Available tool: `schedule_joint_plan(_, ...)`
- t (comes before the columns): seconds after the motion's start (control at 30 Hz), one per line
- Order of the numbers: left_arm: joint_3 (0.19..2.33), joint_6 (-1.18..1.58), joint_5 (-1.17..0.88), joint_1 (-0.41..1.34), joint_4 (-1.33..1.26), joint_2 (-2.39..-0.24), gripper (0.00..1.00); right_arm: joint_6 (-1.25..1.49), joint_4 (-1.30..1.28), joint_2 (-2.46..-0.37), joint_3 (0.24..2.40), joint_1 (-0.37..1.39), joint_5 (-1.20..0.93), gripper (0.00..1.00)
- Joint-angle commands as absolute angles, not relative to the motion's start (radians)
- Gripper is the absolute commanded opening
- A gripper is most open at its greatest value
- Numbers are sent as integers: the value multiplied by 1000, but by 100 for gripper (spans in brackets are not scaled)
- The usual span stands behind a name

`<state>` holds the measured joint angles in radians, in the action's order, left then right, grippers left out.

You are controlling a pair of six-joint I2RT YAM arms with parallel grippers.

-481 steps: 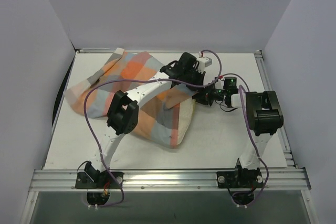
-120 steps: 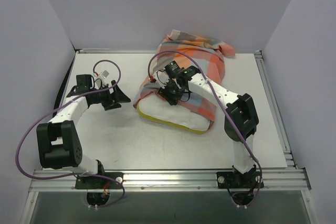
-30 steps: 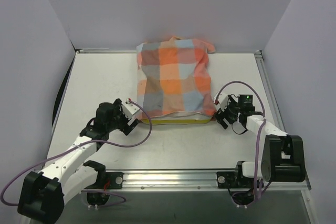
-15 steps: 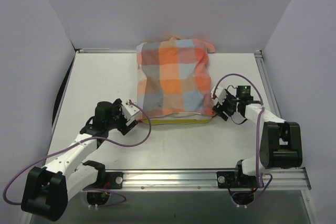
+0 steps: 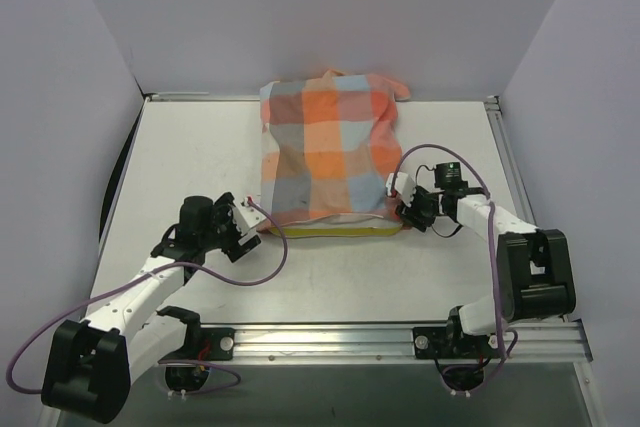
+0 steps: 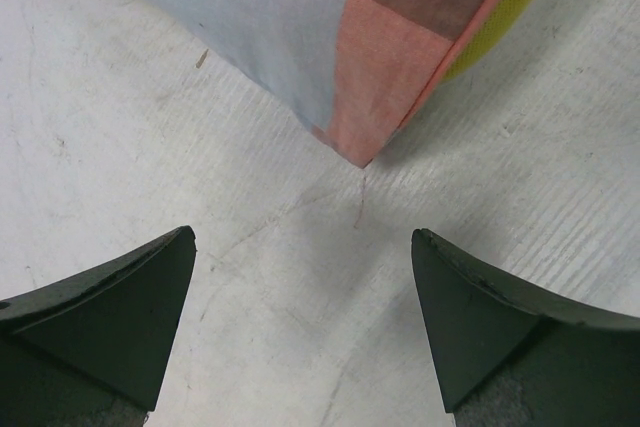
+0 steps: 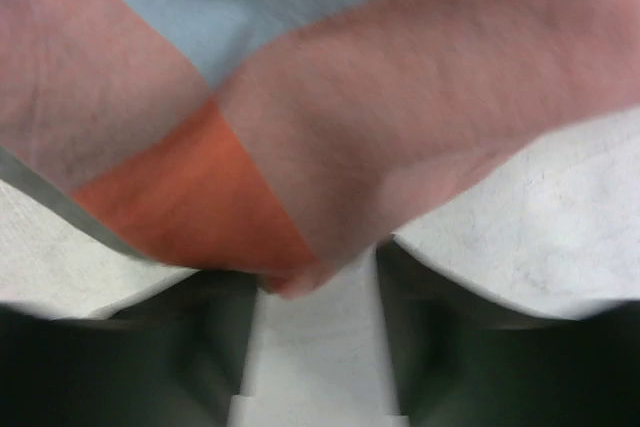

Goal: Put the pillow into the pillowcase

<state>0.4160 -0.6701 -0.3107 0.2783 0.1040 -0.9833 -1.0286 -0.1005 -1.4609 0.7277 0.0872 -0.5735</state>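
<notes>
Where the pillowcase point(image 5: 328, 152) lies flat on the tabletop point(image 5: 180, 147), it covers nearly all of the pillow point(image 5: 330, 232). Only the pillow's yellow edge shows, as a thin strip along the hem nearest the arms.

From the left claw point(image 5: 245, 217), the pillowcase's near corner point(image 6: 335, 77) sits just ahead. It points down the middle of the gap between the two dark fingers point(image 6: 110, 317) but touches neither. A bulge of pillow point(image 6: 500, 17) shows ahead and to the right of that claw point(image 6: 302, 247). This claw is spread wide, low over bare tabletop point(image 6: 100, 97), and holds nothing.

The right claw point(image 5: 397, 202) is at the opposite near corner. In its wrist view the checked cloth point(image 7: 330, 97) fills everything ahead, and an orange tip of it hangs at the mouth of the claw point(image 7: 315, 277). Its blurred fingers point(image 7: 440, 347) stand apart on either side of that tip, with pale surface showing between them, so this claw is parted too, not clamped on the cloth.
</notes>
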Motion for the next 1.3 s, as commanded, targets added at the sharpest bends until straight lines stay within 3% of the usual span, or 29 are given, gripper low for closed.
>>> schedule_joint_plan(0.0, 419, -690, -357, 267, 115, -983, 97, -1008, -97, -1494, 781, 121, -528, 33)
schedule_joint_plan(0.07, 422, -706, -377, 267, 130, -983, 97, -983, -121, -1514, 804, 130, -500, 14)
schedule_joint_plan(0.1, 425, -733, -383, 270, 136, -986, 97, -976, -127, -1514, 808, 130, -489, 0)
schedule_joint_plan(0.73, 473, -612, -388, 336, -144, -1235, 93, -946, -158, -1420, 762, 117, -494, 0)
schedule_joint_plan(0.87, 474, -592, -293, 330, -262, -1293, 85, -943, -160, -1422, 761, 115, -494, 0)
schedule_joint_plan(1.1, 482, -488, -308, 308, -376, -1344, 75, -933, -163, -1422, 759, 110, -494, 0)
schedule_joint_plan(1.27, 477, -446, -317, 308, -414, -1327, 74, -931, -166, -1428, 762, 107, -495, 0)
